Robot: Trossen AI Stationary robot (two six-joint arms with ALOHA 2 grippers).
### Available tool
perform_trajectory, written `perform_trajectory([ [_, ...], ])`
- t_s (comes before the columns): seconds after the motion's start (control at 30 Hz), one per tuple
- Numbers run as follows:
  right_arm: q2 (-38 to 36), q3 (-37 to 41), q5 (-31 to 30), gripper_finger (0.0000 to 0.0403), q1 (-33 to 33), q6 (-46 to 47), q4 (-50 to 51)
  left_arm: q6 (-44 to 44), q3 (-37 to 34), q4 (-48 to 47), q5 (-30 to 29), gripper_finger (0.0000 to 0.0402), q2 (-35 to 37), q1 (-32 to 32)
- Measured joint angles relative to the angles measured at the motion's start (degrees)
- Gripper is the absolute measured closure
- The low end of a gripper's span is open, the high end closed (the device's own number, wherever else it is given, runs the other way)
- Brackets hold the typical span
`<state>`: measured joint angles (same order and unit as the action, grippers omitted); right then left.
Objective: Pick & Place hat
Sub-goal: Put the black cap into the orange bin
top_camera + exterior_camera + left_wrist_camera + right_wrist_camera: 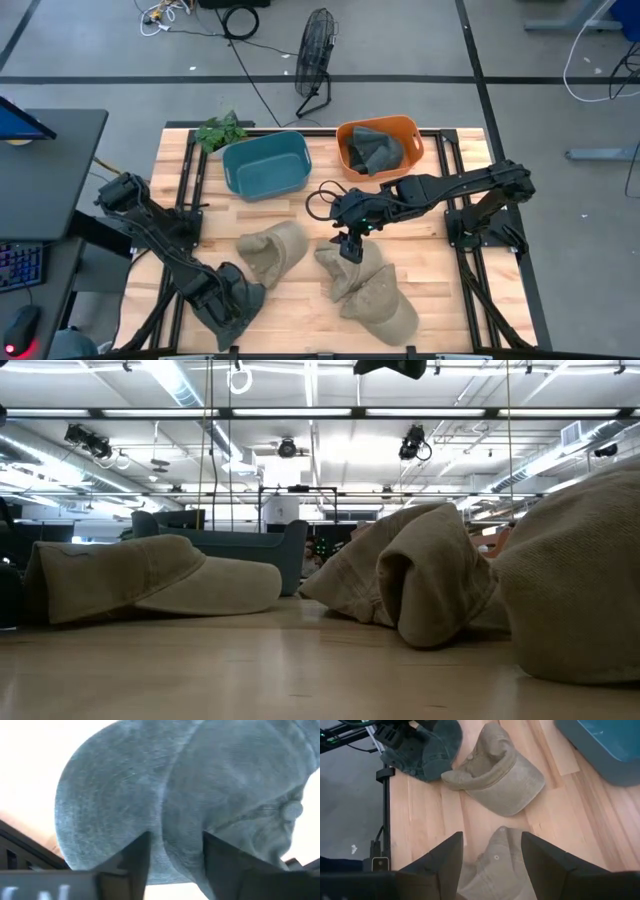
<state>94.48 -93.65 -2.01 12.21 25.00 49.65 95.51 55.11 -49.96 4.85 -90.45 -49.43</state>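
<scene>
So far, little of the sorting looks finished. On the wooden table (300,215) two bins stand at the far edge: the teal bin (265,165) on the left holds nothing I can see, and the orange bin (380,146) on the right already holds one dark grey hat (375,150). That, I judge, is the only hat placed.

Four hats remain out. Two tan caps lie in a heap at the near right, the larger tan cap (385,300) nearest the edge and the crumpled tan cap (350,265) just beyond it. A third tan cap (272,250) lies apart to their left, near the middle. A dark grey cap (232,295) sits at the near left corner.

My right gripper (350,248) hangs over the crumpled tan cap with its fingers (442,865) about half open and nothing between them, so that pick is not yet made. My left gripper (172,857) is at the dark grey cap, fingers parted on either side of its crown; I cannot tell whether they press it.
</scene>
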Motion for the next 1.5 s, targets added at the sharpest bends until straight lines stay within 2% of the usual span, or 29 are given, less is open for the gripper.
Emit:
perform_trajectory([
  [0.2,0.0,0.0,0.2,0.0199,0.0,-1.9,0.0,-3.1,0.0,2.7,-0.1,0.0370,1.8,0.1],
  [0.27,0.0,0.0,0.2,0.0199,-0.2,-1.9,-0.4,-3.9,0.0,3.4,-0.1,0.0388,2.6,0.1],
  [0.37,0.0,0.0,1.0,0.0199,-0.6,-1.9,-1.8,-9.9,1.8,2.9,-0.4,0.0389,2.8,0.1],
  [0.47,0.0,0.0,3.9,0.0199,-1.5,-1.5,-5.0,-23.3,6.2,1.4,-0.6,0.0391,2.8,0.1],
  [0.53,0.0,0.0,6.4,0.0199,-2.3,-0.3,-7.6,-31.9,9.8,-1.6,-3.4,0.0393,2.7,0.1],
  [0.6,0.0,0.0,9.2,0.0199,-3.0,0.1,-9.8,-40.0,13.9,-4.8,-8.0,0.0394,2.7,0.1],
  [0.7,0.4,0.0,12.1,0.0199,-3.9,0.3,-11.9,-55.3,20.5,-8.9,-18.1,0.0391,2.7,0.1],
  [0.87,2.7,0.0,13.1,0.0199,-5.1,5.5,-11.7,-80.5,27.9,-9.7,-35.9,0.0389,2.7,0.9],
  [0.93,4.0,0.0,13.4,0.0199,-5.7,8.1,-11.3,-86.5,29.2,-10.0,-38.5,0.0390,2.7,2.3],
  [1.23,7.8,0.1,22.2,0.0199,-9.4,10.1,-12.9,-100.0,29.7,-11.9,-38.8,0.0391,2.1,10.4],
  [1.5,8.0,0.1,24.9,0.0199,-10.6,9.0,-17.3,-103.3,29.7,-12.1,-38.8,0.0391,1.9,14.3],
])
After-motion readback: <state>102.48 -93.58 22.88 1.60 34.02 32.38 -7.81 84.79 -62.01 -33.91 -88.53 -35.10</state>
